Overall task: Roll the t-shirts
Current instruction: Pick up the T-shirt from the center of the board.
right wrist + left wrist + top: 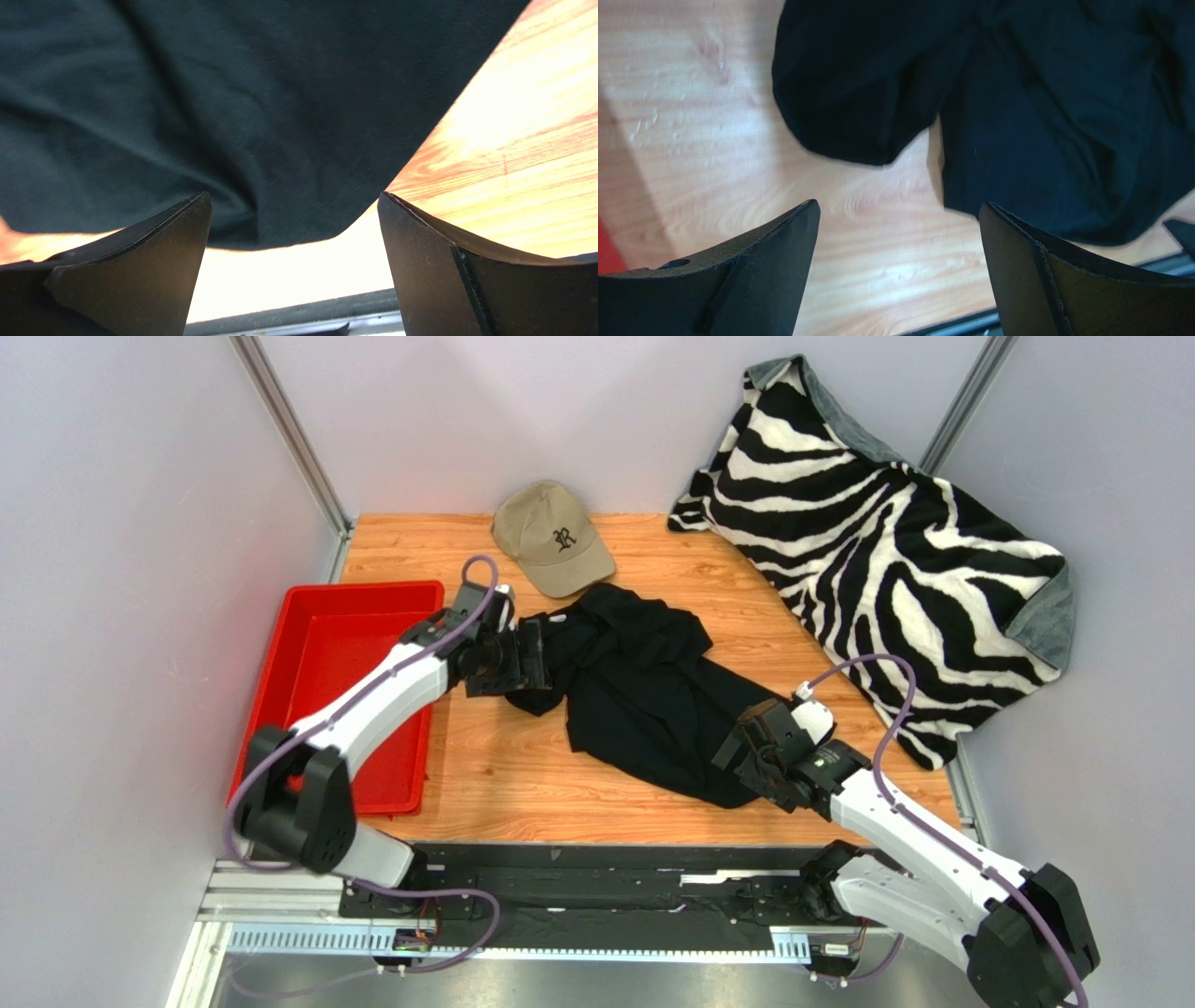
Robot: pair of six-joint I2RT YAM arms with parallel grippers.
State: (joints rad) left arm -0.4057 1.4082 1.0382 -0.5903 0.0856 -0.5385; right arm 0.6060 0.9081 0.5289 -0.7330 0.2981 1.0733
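The black t-shirt (pixel 638 686) lies crumpled on the wooden table's middle. My left gripper (pixel 526 658) is open and empty at the shirt's left edge; in the left wrist view its gripper (pixel 899 217) hovers over bare wood with the shirt's sleeve (pixel 857 91) just ahead. My right gripper (pixel 744 742) is open and empty at the shirt's near right corner; in the right wrist view its gripper (pixel 295 210) straddles the shirt's hem (pixel 281 140) without gripping it.
A tan cap (pixel 551 538) lies at the back, just beyond the shirt. A zebra-striped blanket (pixel 898 546) covers the back right. A red tray (pixel 316 672) stands at the left under the left arm. The table's front edge and metal rail (pixel 589 875) are near.
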